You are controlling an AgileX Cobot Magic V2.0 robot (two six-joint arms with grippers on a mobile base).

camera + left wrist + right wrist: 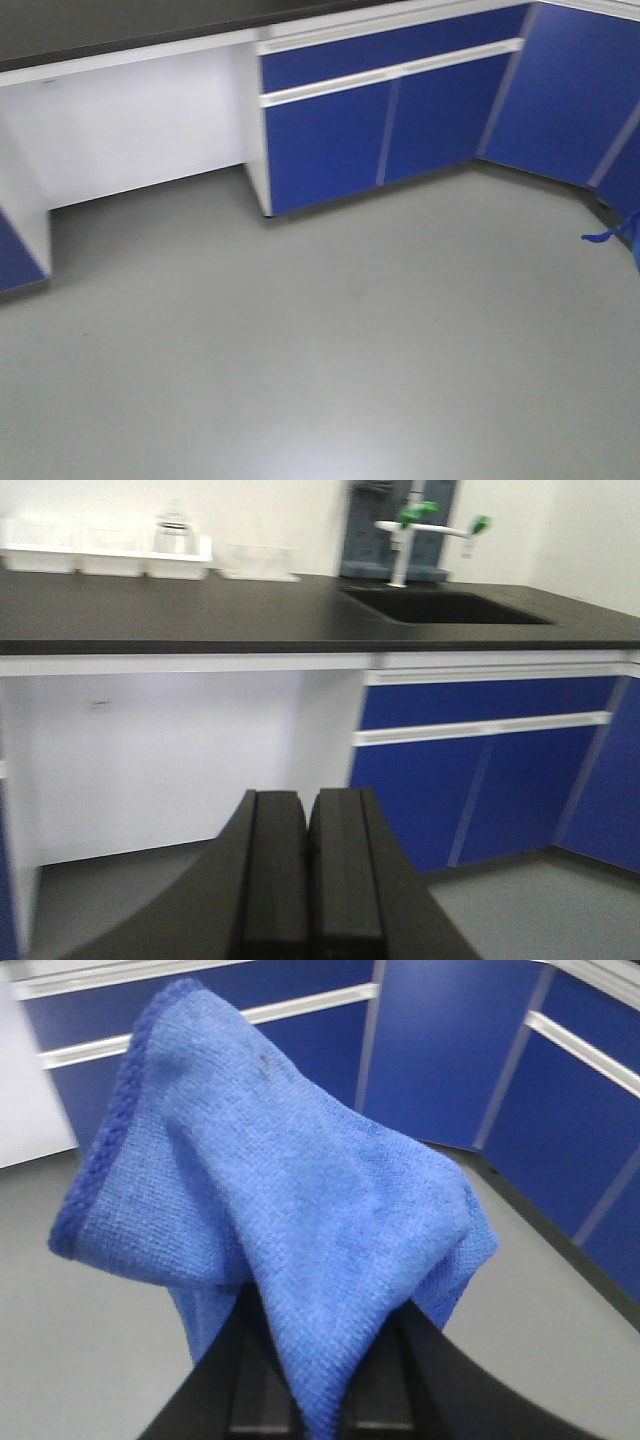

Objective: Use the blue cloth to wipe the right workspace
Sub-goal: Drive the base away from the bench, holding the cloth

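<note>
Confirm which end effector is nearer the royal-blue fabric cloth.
Right: the right end effector grips the royal-blue fabric cloth; the left end effector is shut, no cloth in its view.

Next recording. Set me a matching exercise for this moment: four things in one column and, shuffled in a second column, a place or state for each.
Column one
1. soft bright-blue fabric cloth
2. left black pincer
3. white plastic bins
4. white tap with green handles

Column two
A. at the rear edge of the black sink basin
B. gripped by the right pincer and draped over it
C. shut, holding nothing
D. at the back left of the black benchtop

Pairs: 1-B, 2-C, 3-D, 4-A
</note>
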